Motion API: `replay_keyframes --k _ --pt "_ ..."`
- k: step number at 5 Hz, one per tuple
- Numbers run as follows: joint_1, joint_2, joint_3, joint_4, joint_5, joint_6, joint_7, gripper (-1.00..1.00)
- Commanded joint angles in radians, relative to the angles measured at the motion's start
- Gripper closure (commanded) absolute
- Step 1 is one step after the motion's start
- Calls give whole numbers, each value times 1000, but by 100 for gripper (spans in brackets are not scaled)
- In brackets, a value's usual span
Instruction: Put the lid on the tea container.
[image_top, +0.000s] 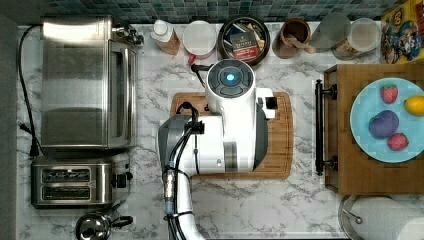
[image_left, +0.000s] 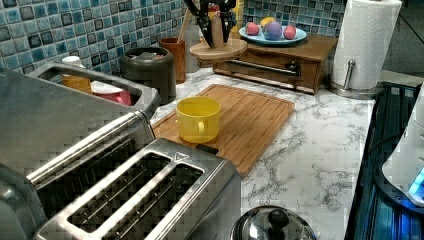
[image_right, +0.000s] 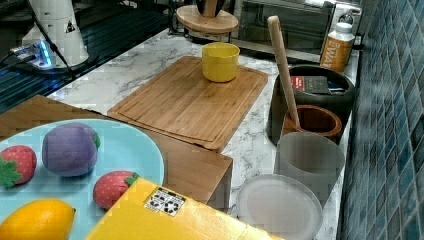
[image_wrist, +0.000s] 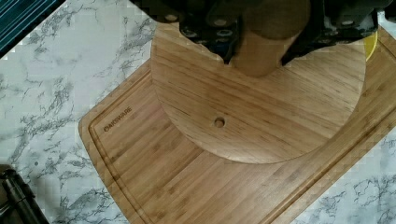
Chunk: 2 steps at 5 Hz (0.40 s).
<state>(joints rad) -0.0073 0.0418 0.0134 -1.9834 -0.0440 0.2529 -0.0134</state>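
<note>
The lid (image_left: 218, 50) is a round tan wooden disc with a knob on top. My gripper (image_left: 216, 27) is shut on that knob and holds the lid level in the air above the wooden cutting board (image_left: 250, 115). In the wrist view the lid (image_wrist: 261, 112) hangs under my gripper (image_wrist: 259, 53), with the board (image_wrist: 187, 186) far below. The tea container (image_top: 244, 40) is a dark round tin standing open against the tiled wall, with packets inside. It also appears in the left view (image_left: 150, 67) and the right view (image_right: 312, 95), off to the side of the raised lid (image_right: 207, 20).
A yellow cup (image_left: 198, 119) stands on the cutting board. Next to the tin are a brown jar with wooden utensils (image_top: 295, 37) and a white cup (image_top: 199, 37). A toaster oven (image_top: 87, 82), a toaster (image_top: 70, 182), a fruit tray (image_top: 380, 130) and a paper towel roll (image_left: 365, 45) ring the counter.
</note>
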Motion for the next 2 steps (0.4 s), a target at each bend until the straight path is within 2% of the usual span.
replay_keyframes --k 1,2 --pt "-8 0 8 -1 0 1 0 100" --pt "-11 -71 1 -62 0 144 32 100"
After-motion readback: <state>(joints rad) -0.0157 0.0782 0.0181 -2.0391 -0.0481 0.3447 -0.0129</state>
